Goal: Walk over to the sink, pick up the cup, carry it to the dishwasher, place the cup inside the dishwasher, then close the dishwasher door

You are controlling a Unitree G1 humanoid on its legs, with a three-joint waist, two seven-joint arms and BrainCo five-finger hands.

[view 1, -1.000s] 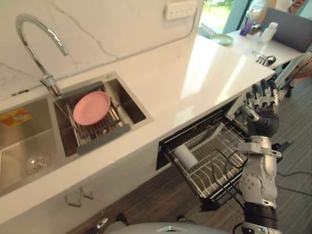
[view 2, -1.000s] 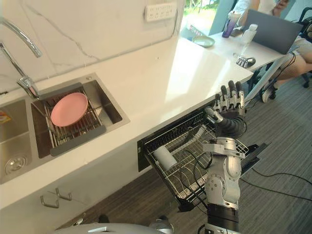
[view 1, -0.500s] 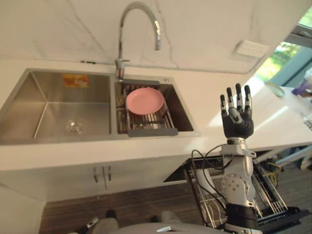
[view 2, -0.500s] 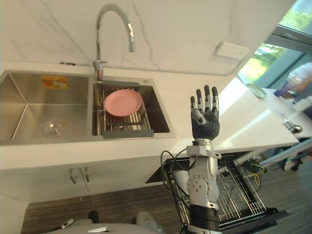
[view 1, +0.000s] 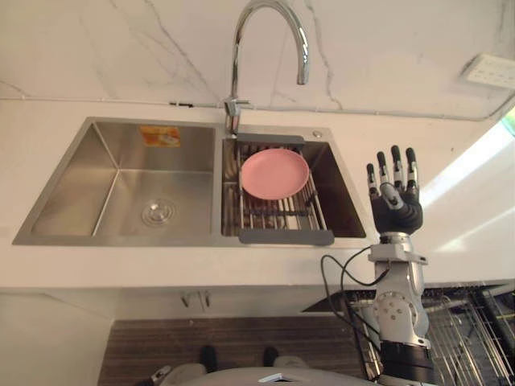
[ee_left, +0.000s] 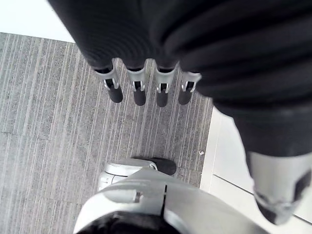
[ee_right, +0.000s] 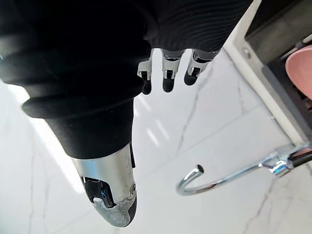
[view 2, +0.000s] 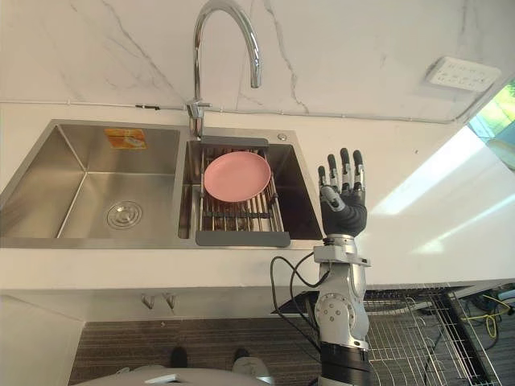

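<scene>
Beside the sink (view 1: 121,185), over the white table (view 1: 459,145) on the side away from its larger basin, the right hand (view 1: 396,211) is held upright with its fingers straight and slightly spread. Nothing is gripped or touched by it. The left hand (ee_left: 139,92) is seen hanging over the grey floor (ee_left: 44,122), its fingers likewise straight and empty. The cup was earlier seen lying in the dishwasher's basket; it is carried by neither hand. A pink plate (view 1: 275,173) is rested on a wire rack (view 1: 282,215) set across the sink's smaller basin, below the curved tap (view 1: 235,64). A pulled-out dishwasher basket (view 2: 410,342) is glimpsed under the table, beyond the sink's plate end, so the dishwasher is judged open and its closing is left to be done. The step in hand is taken, with some doubt, to be the picking up of the plate. To do it well, the plate should first be reached for, where it lies in plain view on the rack. The right hand should then be lowered with its fingers kept wide, brought to the plate's edge, and closed only once the rim is well between fingers and thumb. The tap should be kept clear of and the plate grasped gently, since a knock could shift the rack or tip the plate.
</scene>
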